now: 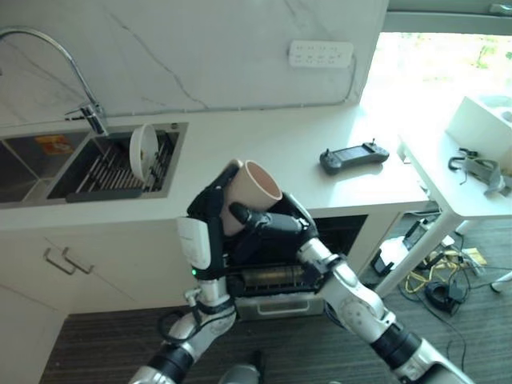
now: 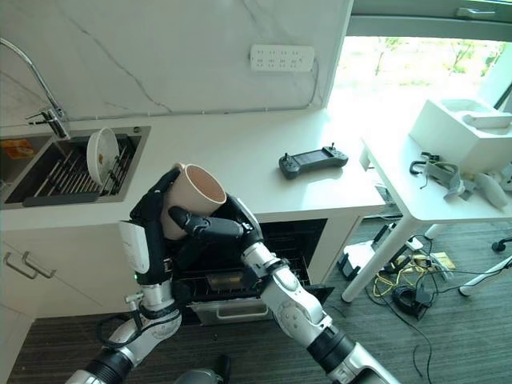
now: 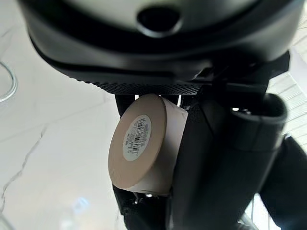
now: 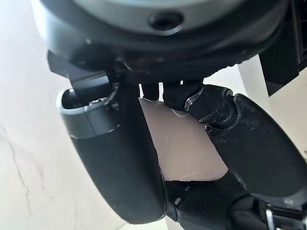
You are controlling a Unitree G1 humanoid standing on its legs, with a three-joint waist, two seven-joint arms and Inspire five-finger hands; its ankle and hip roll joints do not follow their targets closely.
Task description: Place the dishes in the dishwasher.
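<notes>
Both hands met on a beige cup (image 1: 254,192) held in the air just in front of the counter (image 1: 264,144), directly above the open dishwasher (image 2: 240,276) under that counter. The left hand (image 1: 210,214) had its fingers curled round the cup's base and back wall, while the right hand (image 2: 210,227) wrapped its fingers and thumb across the front of the body, so the cup was pinched from two sides. It lay tilted, its mouth turned up and toward the counter and its labelled bottom toward the left wrist. That shared grip looked like a hand-over or a re-seating of the cup, probably so that one hand could turn it mouth-down for the rack. On the counter's sink (image 1: 36,164) side a white plate (image 1: 143,150) stood on edge in a drying rack, seemingly waiting its turn. A dark controller (image 1: 354,157) lay on the counter near its far end, well apart from the cup.
</notes>
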